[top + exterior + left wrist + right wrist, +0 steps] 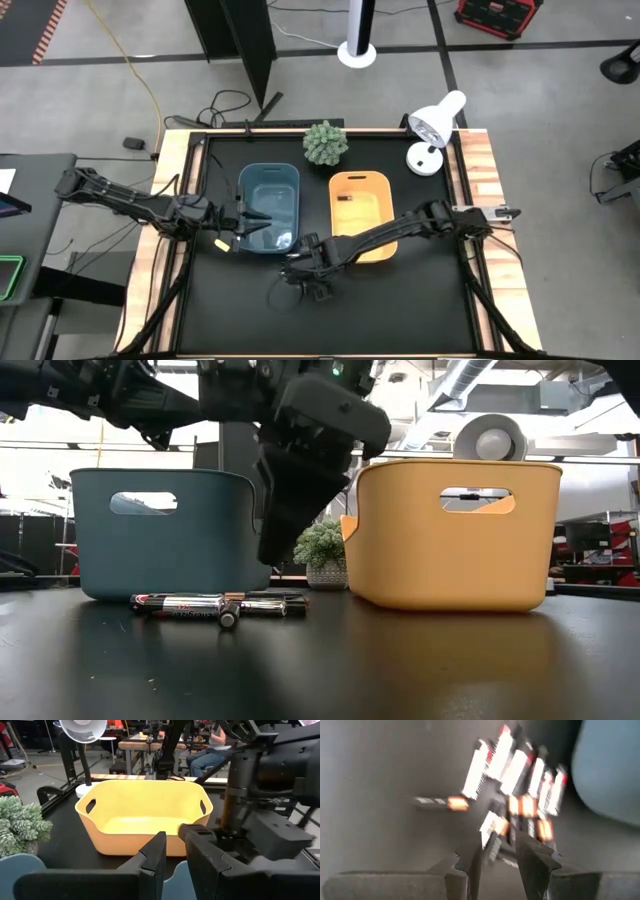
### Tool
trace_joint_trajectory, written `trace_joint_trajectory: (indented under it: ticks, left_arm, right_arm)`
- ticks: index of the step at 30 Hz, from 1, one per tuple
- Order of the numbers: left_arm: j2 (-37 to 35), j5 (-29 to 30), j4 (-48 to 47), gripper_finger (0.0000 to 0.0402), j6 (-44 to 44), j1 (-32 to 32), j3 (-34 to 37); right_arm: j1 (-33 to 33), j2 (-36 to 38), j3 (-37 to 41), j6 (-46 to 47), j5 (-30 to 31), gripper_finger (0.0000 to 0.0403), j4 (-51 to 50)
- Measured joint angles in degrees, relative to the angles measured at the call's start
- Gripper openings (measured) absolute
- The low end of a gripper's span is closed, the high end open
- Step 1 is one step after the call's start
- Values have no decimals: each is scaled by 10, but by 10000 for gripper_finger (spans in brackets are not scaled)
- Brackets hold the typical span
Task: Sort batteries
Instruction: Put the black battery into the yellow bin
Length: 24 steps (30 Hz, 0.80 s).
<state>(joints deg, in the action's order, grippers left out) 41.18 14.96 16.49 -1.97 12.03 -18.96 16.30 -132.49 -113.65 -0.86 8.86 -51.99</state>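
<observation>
Batteries point(512, 780) lie bunched side by side on the black desk point(400, 310), in front of the blue bin point(270, 205) and just beside the orange bin point(362, 215). The right hand point(495, 852) hangs directly above the cluster, fingers apart with a narrow gap between them, holding nothing. The left hand point(172, 855) hovers over the blue bin's left rim, fingers nearly together and empty as far as can be seen.

Main risk: the batteries lie touching one another, so closing fingers may catch two at once or push neighbours aside. Round cells roll freely on this smooth surface; a nudged one could run toward a bin wall or the desk edge. A tip-only pinch could slip during the lift. Both arms work close together near the blue bin, so contact between them is possible.
</observation>
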Motion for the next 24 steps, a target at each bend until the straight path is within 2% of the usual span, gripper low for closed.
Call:
trace_joint_trajectory:
  ticks: [12, 24]
  left_arm:
    - [-1, 0, -8, 71, 2, 0, 1]
    - [-15, -14, -12, 71, 1, 0, 1]
  right_arm:
    - [-38, 0, 0, 44, 6, 133, -12]
    - [-44, 0, 39, 56, 16, 132, 10]
